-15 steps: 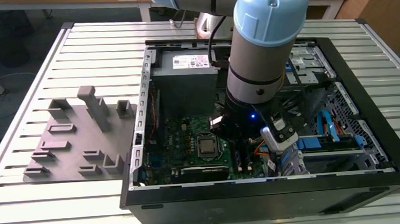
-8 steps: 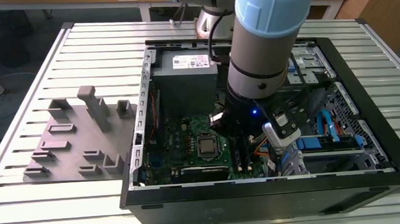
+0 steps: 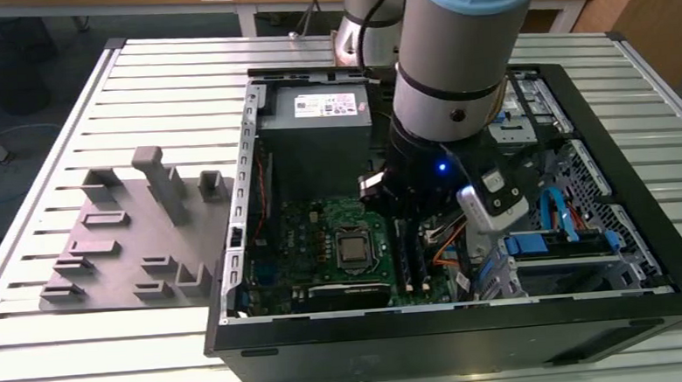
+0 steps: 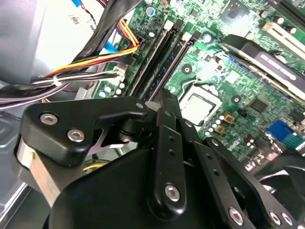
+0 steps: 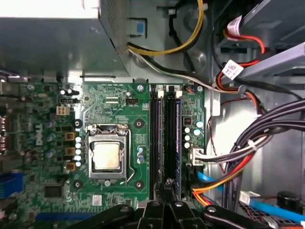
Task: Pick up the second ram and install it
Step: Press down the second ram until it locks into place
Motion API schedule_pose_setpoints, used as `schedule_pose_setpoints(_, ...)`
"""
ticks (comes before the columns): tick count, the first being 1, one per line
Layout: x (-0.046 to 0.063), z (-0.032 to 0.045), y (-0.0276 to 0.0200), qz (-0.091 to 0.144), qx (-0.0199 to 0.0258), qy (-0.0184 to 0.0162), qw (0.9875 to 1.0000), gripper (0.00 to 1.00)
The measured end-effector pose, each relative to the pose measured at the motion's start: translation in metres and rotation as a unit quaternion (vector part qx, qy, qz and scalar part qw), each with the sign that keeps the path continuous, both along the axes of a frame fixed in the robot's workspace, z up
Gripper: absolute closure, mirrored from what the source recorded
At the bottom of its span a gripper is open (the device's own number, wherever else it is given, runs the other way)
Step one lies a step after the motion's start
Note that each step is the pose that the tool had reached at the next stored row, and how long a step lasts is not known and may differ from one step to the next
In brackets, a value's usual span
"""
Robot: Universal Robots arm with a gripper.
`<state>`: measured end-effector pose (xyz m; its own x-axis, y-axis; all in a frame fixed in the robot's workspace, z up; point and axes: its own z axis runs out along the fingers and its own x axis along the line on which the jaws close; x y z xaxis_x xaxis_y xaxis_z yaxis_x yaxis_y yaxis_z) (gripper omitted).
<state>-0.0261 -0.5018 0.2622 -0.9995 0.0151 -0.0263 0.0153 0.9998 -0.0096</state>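
Note:
My gripper (image 3: 418, 211) hangs inside the open computer case (image 3: 250, 248), low over the memory slots on the green motherboard (image 3: 308, 228). Its black fingers are shut, tips together, with nothing visible between them (image 4: 163, 98) (image 5: 169, 183). Right below the tips, the second ram (image 5: 174, 138) (image 4: 172, 59) stands edge-on in a slot, a long dark strip. Another dark stick (image 5: 155, 138) (image 4: 153, 57) sits in the slot beside it. In the exterior view both sticks show as dark strips (image 3: 413, 259) under the wrist. Whether the fingertips touch the ram cannot be told.
The processor socket (image 5: 106, 156) lies beside the slots. A thick cable bundle (image 5: 248, 152) runs on their other side. The power supply (image 3: 313, 114) fills the case's far end and a drive cage (image 3: 560, 242) sits at the exterior view's right. A grey fixture (image 3: 133, 237) stands on the slatted table.

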Motion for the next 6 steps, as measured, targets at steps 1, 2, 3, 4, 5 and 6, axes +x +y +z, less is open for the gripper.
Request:
schedule_pose_setpoints(1,0.0000,-0.0001,0.0000,0.000,0.0001,0.0000,1.0000,0.93)
schedule_pose_setpoints(2,0.0000,-0.0001,0.0000,0.000,0.0001,0.0000,1.0000,0.93)
schedule_pose_setpoints(3,0.0000,-0.0001,0.0000,0.000,0.0002,-0.0001,1.0000,0.93)
schedule_pose_setpoints(4,0.0000,0.0000,0.0000,0.000,0.0001,0.0000,1.0000,0.93)
schedule_pose_setpoints(5,0.0000,0.0001,0.0000,0.000,0.0000,0.0000,1.0000,0.93)
schedule_pose_setpoints(6,0.0000,0.0001,0.0000,0.000,0.0000,0.0000,1.0000,0.93)
